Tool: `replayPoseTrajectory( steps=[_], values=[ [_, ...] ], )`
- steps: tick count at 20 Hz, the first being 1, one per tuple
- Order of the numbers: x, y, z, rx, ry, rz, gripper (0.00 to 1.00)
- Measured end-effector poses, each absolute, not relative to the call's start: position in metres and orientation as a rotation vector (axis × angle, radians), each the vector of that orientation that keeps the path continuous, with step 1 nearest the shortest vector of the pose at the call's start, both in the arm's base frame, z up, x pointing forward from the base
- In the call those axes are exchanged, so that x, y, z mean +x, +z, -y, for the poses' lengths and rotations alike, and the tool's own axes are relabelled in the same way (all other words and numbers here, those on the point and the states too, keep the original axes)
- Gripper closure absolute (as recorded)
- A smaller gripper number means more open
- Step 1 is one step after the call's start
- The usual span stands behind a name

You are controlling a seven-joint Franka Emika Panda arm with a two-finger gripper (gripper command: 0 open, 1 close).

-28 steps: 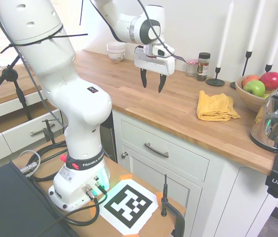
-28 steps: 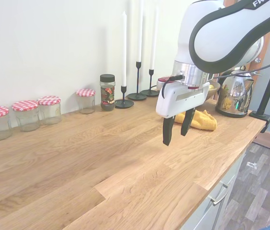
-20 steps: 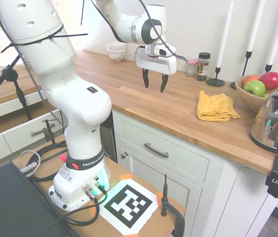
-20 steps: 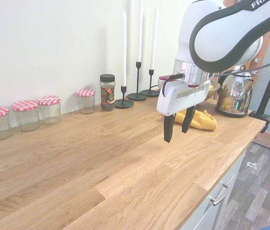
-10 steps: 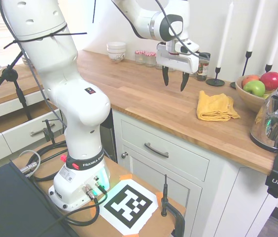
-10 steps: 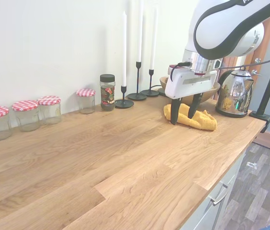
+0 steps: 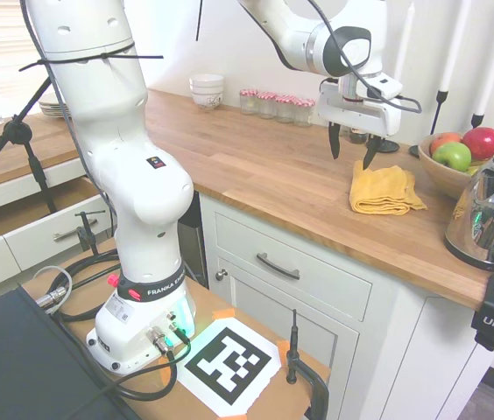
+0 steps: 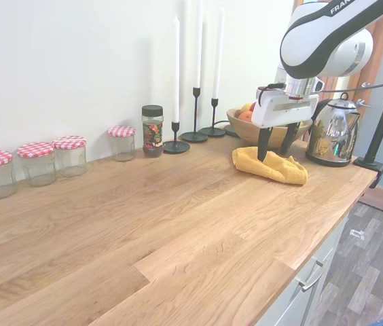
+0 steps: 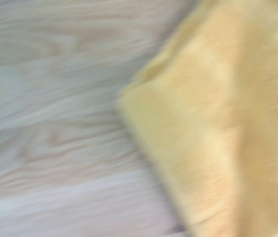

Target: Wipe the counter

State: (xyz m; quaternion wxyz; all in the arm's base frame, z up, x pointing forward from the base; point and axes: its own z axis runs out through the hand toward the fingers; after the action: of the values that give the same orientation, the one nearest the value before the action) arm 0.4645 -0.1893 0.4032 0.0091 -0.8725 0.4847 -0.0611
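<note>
Now tool [image 7: 350, 153] hovers spread wide, empty, above yellow cloth [image 7: 384, 189] lying on counter [image 7: 264, 171].

a home kitchen is indicated by a wooden counter [image 7: 256, 171], kettle [image 7: 493, 214], fruit bowl [image 7: 444, 175] and lidded jars [image 8: 39, 161].

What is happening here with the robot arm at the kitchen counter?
A white Franka arm holds its open gripper just above the folded yellow cloth that lies on the wooden counter, near the fruit bowl and the kettle. The cloth is not yet grasped, and no wiping has begun.
</note>
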Motion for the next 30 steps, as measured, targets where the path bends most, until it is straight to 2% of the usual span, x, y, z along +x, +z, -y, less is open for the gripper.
replayPoseTrajectory(
  steps=[9, 25, 26, 30],
  values=[
    [0.469, 0.389, 0.245, -2.712, -0.199, -1.560, 0.00],
    [0.476, 0.331, 0.258, -2.694, -0.178, -1.594, 0.00],
    [0.476, 0.331, 0.258, -2.692, -0.178, -1.595, 1.00],
    [0.475, 0.330, 0.259, -2.678, -0.176, -1.591, 1.00]
  ],
)
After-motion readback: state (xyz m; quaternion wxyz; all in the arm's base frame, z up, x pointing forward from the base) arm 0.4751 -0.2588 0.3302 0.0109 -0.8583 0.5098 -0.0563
